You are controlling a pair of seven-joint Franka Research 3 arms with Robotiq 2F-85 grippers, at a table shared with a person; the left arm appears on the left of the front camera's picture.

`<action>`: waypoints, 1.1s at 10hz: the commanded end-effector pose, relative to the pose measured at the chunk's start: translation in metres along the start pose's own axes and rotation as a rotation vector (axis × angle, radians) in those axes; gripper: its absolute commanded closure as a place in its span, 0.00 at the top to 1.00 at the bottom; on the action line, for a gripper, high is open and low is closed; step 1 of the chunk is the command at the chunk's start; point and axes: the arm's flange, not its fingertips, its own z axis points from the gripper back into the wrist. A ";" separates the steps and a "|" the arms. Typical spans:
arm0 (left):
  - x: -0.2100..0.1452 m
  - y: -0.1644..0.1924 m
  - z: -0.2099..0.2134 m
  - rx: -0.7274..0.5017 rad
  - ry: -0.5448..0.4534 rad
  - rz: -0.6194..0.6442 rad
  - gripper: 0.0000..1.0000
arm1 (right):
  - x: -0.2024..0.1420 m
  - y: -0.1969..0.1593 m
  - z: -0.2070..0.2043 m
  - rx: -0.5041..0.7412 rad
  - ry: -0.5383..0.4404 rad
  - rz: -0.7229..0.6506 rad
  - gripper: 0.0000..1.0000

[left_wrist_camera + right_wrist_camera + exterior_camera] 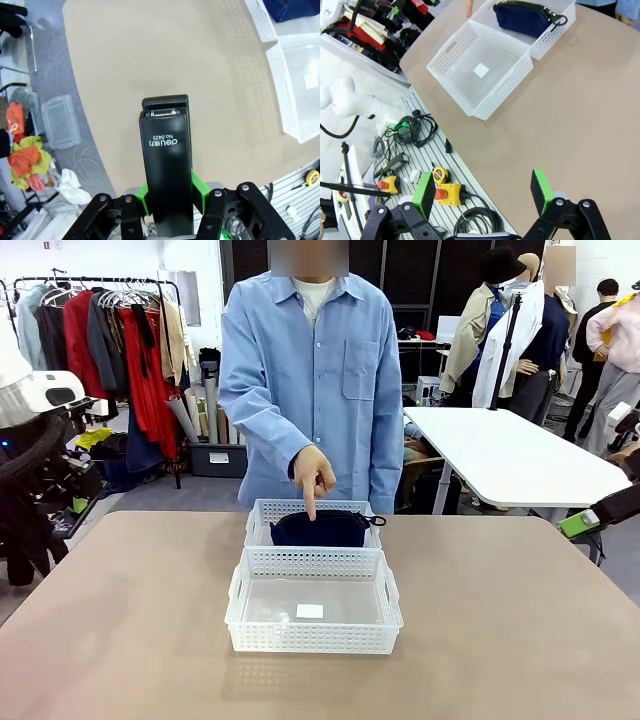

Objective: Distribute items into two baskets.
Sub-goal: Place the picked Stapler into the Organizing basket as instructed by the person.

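Navy fabric pouch [318, 529] fills far white lattice basket [262, 512]; near basket [313, 637] awaits black stapler [165, 165], pinched by left tool [170, 196]; right tool [482, 192] spread.

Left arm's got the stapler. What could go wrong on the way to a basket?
1. The person's hand points into the far basket holding the pouch; a drop there may meet the finger.
2. The left tool grips the stapler near one end; it may pivot or slip.
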 end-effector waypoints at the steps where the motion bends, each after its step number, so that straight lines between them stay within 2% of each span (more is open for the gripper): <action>1: 0.000 0.000 0.003 0.006 -0.010 0.003 0.00 | 0.002 0.001 0.000 -0.006 0.003 0.001 1.00; 7: 0.001 -0.002 0.000 0.006 -0.005 -0.011 0.00 | 0.002 0.001 0.000 -0.006 0.003 0.001 1.00; 11: 0.003 -0.053 0.004 0.004 -0.011 -0.190 0.00 | 0.002 0.001 0.000 -0.006 0.003 0.001 1.00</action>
